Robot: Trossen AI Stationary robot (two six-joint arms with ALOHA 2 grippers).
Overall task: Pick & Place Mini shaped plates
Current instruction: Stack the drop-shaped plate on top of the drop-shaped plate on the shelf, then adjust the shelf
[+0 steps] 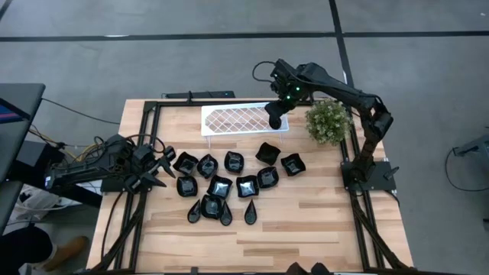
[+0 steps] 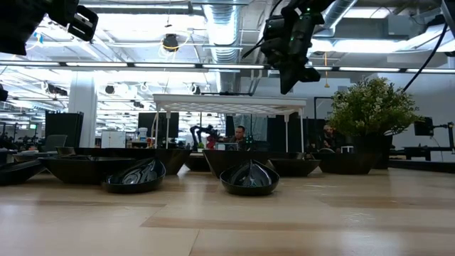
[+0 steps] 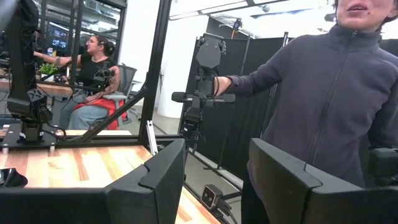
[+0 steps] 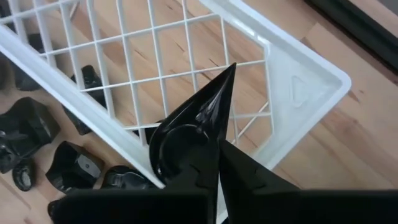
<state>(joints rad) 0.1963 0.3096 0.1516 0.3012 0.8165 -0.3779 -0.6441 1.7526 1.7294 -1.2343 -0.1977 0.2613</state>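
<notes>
Under the right gripper [image 1: 275,120] stretches the light wooden table [image 1: 306,221], and directly beneath its fingers stands the white plastic lattice tray [image 1: 243,119]. Its jaws are clamped on a glossy black teardrop-shaped mini plate [image 4: 194,134], held above the tray's end, while the other small black dishes [image 1: 229,186] lie below and beyond the tray. The left gripper [image 1: 157,168] waits with jaws spread wide and empty beside those dishes.

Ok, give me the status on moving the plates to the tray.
Done: nothing that shows; the white lattice tray looks bare in the high view. In hand: the right gripper is shut on a teardrop plate, held over the tray's right end. Left: over a dozen black plates still sit on the table. The left gripper waits open at the table's left edge beside them.
</notes>
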